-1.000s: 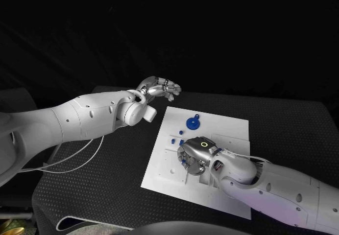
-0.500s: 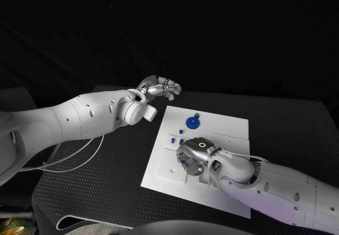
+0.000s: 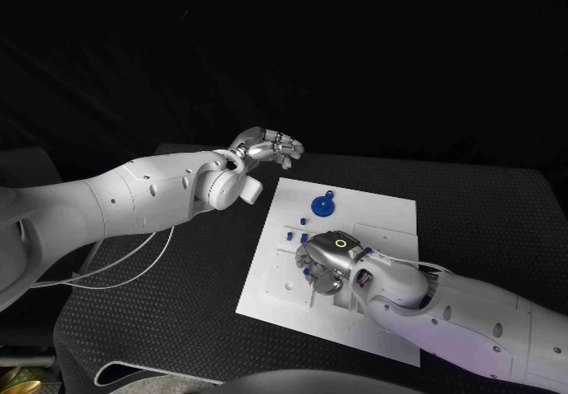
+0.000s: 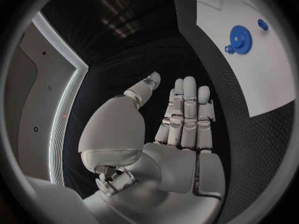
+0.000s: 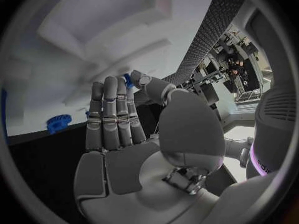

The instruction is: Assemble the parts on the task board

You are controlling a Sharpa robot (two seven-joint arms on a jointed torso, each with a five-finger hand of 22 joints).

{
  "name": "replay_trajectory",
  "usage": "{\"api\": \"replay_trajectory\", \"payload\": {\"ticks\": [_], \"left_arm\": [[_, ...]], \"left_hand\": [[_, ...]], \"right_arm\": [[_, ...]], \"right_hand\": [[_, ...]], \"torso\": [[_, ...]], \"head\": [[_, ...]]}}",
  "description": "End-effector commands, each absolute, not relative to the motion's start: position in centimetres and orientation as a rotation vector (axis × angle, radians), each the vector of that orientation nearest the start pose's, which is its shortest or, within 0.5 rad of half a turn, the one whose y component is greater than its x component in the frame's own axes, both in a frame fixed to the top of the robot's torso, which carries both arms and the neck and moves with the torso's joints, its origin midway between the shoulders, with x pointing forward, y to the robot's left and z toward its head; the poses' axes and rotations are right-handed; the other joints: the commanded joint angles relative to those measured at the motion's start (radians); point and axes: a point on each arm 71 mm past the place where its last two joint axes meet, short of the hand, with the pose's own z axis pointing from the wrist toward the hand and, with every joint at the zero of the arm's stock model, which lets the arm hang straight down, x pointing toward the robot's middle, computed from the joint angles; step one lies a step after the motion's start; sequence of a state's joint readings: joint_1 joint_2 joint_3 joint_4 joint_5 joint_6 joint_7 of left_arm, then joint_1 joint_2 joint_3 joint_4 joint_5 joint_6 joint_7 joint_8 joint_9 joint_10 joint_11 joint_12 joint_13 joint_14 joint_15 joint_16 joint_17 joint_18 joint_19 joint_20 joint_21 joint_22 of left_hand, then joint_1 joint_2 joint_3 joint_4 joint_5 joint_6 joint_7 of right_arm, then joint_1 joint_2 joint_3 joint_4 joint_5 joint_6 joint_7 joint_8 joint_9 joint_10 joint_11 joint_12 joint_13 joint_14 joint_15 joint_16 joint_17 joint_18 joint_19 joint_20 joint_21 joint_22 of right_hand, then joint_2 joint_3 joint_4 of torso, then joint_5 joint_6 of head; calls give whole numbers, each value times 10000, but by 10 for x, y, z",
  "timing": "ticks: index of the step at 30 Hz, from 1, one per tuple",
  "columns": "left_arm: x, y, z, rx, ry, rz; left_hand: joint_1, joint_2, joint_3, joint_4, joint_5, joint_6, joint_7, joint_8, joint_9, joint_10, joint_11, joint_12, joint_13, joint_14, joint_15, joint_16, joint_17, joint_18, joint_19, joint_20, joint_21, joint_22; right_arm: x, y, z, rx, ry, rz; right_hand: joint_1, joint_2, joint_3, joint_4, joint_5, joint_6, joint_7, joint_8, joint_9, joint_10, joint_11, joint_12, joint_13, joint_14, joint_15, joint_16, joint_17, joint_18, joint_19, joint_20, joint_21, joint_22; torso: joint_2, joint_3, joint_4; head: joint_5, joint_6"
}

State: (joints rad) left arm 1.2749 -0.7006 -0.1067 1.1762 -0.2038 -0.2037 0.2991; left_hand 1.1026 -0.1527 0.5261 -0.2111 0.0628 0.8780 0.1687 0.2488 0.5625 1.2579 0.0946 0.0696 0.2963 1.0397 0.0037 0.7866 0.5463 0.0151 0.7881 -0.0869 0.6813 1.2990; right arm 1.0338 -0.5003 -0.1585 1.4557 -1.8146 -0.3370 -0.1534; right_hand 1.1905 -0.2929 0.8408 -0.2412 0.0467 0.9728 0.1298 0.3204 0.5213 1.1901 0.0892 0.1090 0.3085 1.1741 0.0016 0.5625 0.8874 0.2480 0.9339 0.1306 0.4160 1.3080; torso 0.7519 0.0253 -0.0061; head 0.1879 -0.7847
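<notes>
The white task board (image 3: 381, 218) lies in the middle of the black table. A blue gear (image 3: 324, 203) stands near its far end, with small blue parts (image 3: 304, 221) just in front of it. My right hand (image 3: 327, 264) hovers palm down low over the board's middle. In the right wrist view a small blue part (image 5: 127, 78) sits pinched between its thumb and a fingertip, while the other fingers are bent. My left hand (image 3: 267, 148) is raised beyond the board's far left corner, and its fingers (image 4: 187, 112) are close together and hold nothing. The gear (image 4: 239, 38) is also in the left wrist view.
A white cable (image 3: 128, 272) loops over the table mat (image 3: 177, 320) under my left arm. The board's near end (image 3: 284, 316) is bare, and my right forearm (image 3: 461, 316) crosses its right edge.
</notes>
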Motion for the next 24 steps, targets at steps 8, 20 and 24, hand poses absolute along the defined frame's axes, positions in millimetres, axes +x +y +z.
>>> {"api": "replay_trajectory", "payload": {"ticks": [8,20,24], "left_arm": [[552,236,-183,-8968,15460,-13342],[552,238,-183,-8987,15449,-13301],[552,240,-183,-8984,15426,-13285]], "left_hand": [[-118,-27,4,62,48,-81,18,13,13,-84,-13,-2,-17,63,16,-48,19,185,78,-63,-51,14],[-112,-26,8,63,48,-84,18,14,13,-86,-13,-1,-17,64,16,-53,25,187,78,-64,-56,18],[-105,-21,12,63,50,-83,18,16,14,-85,-13,0,-17,66,15,-55,28,188,79,-64,-58,20]], "right_arm": [[411,-46,-281,-5468,16391,7775],[413,-64,-252,-4957,16124,8109],[418,-81,-236,-4446,16256,8169]], "right_hand": [[-566,-83,-1311,-483,28,-839,362,-423,-189,-1200,622,-159,-733,-880,438,-460,-249,-216,-931,111,-88,254],[-482,-82,-1321,-462,27,-818,357,-385,-176,-1189,595,-6,-744,-877,422,-437,-262,-220,-955,110,-31,248],[-537,-74,-1278,-358,28,-759,307,-337,-160,-914,466,257,-681,-701,309,-325,-238,-183,-799,95,93,251]], "torso": [[-7,8,-3],[0,11,-4],[-5,9,-9]], "head": [[-54,56],[-134,155],[-215,240]]}}
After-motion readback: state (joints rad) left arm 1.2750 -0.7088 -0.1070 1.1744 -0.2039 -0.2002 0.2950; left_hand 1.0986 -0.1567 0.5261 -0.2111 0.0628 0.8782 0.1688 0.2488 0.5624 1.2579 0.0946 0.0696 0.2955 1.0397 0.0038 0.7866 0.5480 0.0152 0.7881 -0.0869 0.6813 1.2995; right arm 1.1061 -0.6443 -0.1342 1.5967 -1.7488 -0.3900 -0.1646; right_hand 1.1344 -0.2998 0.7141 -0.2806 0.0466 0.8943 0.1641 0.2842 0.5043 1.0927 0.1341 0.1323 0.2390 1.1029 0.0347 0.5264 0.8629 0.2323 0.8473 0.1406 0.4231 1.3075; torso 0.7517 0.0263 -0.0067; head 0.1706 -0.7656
